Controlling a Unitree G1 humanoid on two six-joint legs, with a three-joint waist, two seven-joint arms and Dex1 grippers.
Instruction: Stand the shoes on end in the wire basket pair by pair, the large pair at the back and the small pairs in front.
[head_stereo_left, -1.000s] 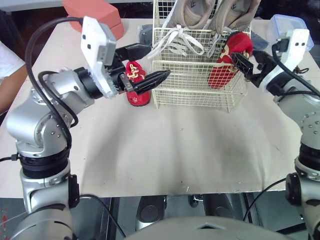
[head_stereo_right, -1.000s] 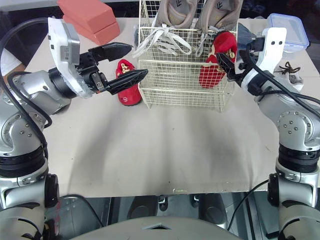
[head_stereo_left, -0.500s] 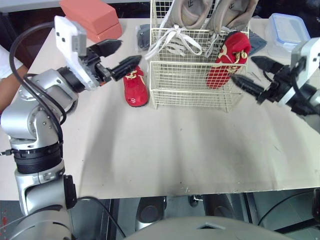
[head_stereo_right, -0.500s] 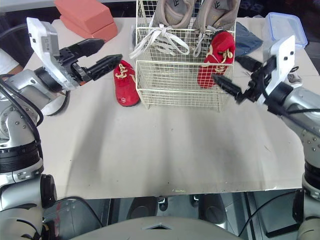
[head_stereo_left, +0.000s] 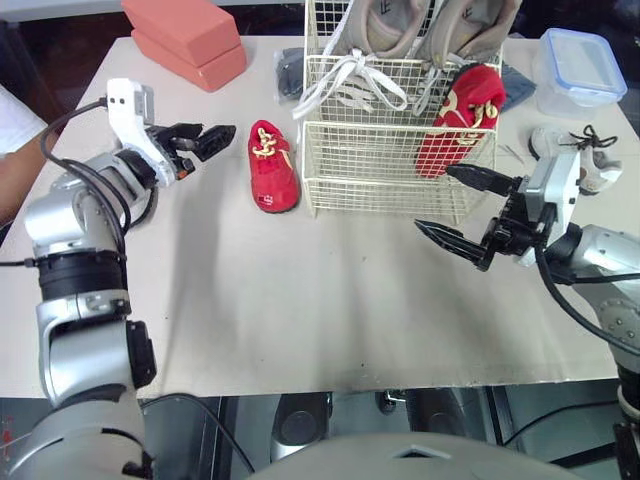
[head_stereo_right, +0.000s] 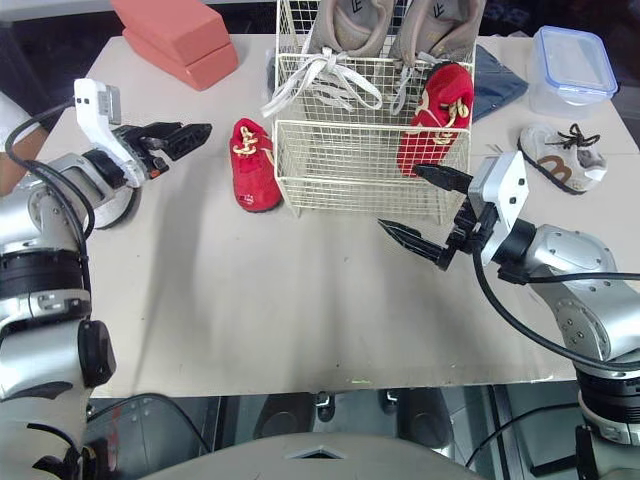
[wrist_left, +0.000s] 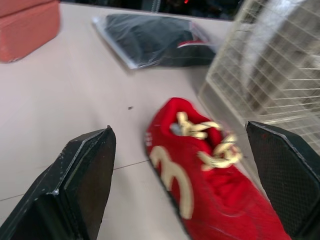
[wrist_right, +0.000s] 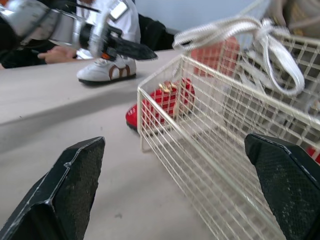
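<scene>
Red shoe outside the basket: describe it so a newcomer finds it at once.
Find the cream wire basket at the back of the table. On the tabletop beside its left wall lies a small red shoe with gold laces, sole down. Its twin stands on end inside the basket.

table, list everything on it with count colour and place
wire basket: 1, cream, back centre
large shoes: 2, beige, upright, basket back
shoe in basket: 1, red, front right
shoe on table: 1, red, left of basket
white shoe: 1, brown trim, right of basket
second white shoe: 1, table's left side
blocks: 2, salmon, back left
container: 1, clear, back right
black bag: 1, behind basket's left
sleeve: 1, white, left edge
left gripper: open
right gripper: open
</scene>
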